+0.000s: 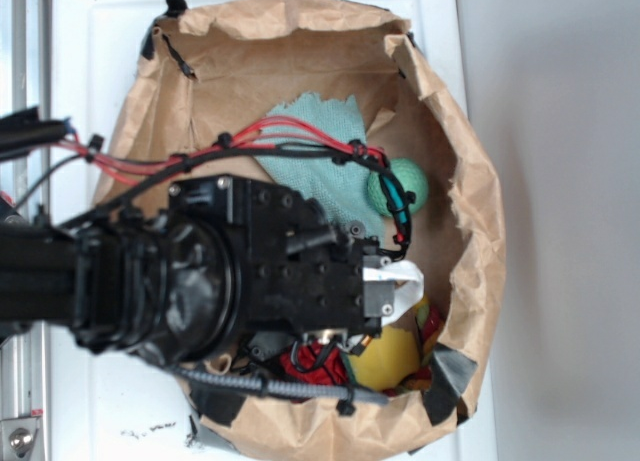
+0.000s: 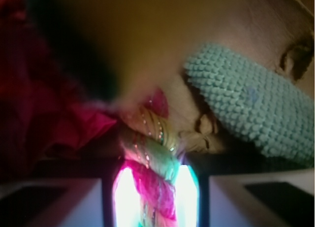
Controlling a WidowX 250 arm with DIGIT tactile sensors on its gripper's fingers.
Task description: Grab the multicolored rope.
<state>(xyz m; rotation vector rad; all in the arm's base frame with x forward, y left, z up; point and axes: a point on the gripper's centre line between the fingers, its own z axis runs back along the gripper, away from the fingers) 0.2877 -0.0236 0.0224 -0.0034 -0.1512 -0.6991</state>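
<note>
In the wrist view the multicolored rope (image 2: 153,185), twisted pink-red, light green and yellow strands, runs between the two glowing pads (image 2: 126,197), which press on it from both sides. My gripper (image 2: 155,200) is shut on it. In the exterior view my gripper (image 1: 405,286) reaches down into the right lower part of the paper bag (image 1: 470,281); only a scrap of the rope (image 1: 432,323) shows beside it, the rest is hidden under the arm.
A teal bumpy ball (image 1: 400,186) (image 2: 251,101) and a teal cloth (image 1: 330,156) lie in the bag. A yellow sponge (image 1: 390,359) and a red ruffled ball (image 1: 305,363) (image 2: 39,123) sit by the gripper. The bag walls stand close on the right.
</note>
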